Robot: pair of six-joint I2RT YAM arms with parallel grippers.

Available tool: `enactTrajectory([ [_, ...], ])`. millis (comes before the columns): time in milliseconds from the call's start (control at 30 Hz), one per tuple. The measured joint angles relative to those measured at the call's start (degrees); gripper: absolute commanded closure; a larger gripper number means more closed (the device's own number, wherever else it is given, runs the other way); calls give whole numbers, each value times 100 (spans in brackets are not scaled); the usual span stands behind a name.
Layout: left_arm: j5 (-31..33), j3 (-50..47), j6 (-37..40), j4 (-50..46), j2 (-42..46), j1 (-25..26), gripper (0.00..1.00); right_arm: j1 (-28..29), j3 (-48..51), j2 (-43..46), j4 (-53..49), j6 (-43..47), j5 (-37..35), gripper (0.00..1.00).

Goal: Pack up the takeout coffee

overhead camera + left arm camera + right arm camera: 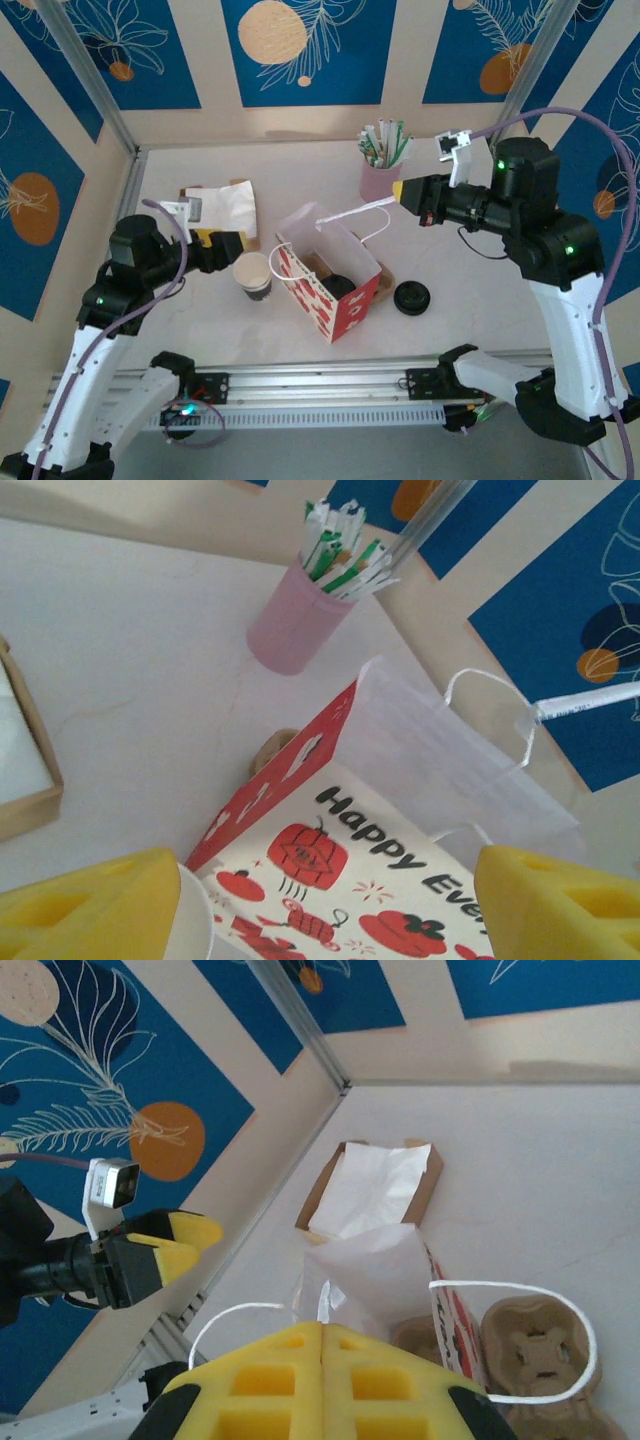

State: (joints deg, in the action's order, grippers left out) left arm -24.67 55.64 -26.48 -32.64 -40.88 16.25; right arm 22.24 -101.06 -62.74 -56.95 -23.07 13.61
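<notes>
The top camera hangs high behind the arm bases and looks down on the whole worktop [300, 170] from far off, back wall at the top. The left wrist camera sits low and close, looking between its own fingers [90, 905] across the bag [340, 860] to the straw cup [295, 630] and right wall. The right wrist camera faces the opposite way, over its fingers [260, 1380] toward the left tool [195, 1243] and napkin box [430, 1175]. All three share the bag

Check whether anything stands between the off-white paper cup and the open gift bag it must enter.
Nothing visible does. The off-white paper cup stands directly beside the red-and-white paper gift bag, whose mouth is open upward. The right gripper is shut on a white paper-wrapped straw.
</notes>
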Motion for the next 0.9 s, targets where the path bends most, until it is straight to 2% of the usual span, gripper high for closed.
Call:
enactTrajectory([
  [200, 85, -225, 0, -2, 33, -2, 22, 348, 68, -289, -59, 9, -61, 95],
  [600, 107, -321, 4, 24, 28, -2, 22, 1305, 68, -1064, -142, 177, -1056, 96],
  [900, -400, -479, -63, 437, 166, -2, 19, 1751, 66, -1386, -138, 247, -1469, 96],
])
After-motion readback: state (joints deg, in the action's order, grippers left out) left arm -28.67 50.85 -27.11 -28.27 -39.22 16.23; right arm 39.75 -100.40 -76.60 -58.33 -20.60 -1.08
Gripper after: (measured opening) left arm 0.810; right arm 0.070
